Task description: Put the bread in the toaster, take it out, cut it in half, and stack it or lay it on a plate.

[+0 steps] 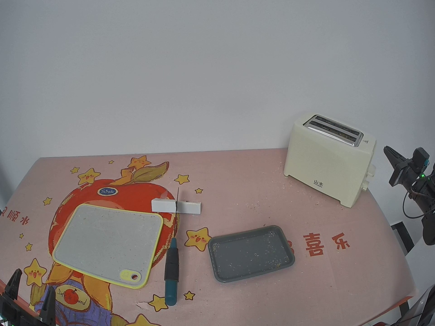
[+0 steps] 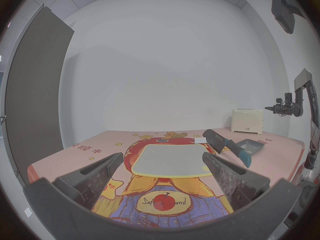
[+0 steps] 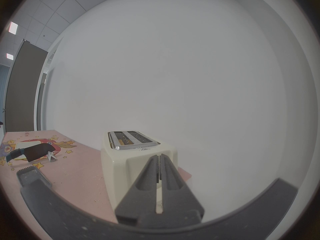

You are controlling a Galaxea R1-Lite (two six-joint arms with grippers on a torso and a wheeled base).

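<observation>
The right gripper (image 1: 393, 158) hangs off the table's (image 1: 362, 268) right edge, above the tabletop, with its fingers pressed together and nothing between them. In the right wrist view the closed tips (image 3: 159, 157) point at the toaster (image 3: 133, 170), which stands just beyond them at the table's far right corner. Something yellowish-brown shows down in one slot (image 3: 120, 140); I cannot tell whether it is bread.

The left gripper (image 2: 162, 157) sits low at the near left corner of the table, fingers spread wide and empty. The cutting board (image 1: 108, 241) lies just ahead of it. To the board's right a knife (image 1: 171, 268) stands on its edge, its blade set in a small white holder (image 1: 176, 206). Beyond that is the grey plate (image 1: 251, 253), speckled with crumbs and well apart from both grippers. The toaster is far from the left gripper, across the table.
</observation>
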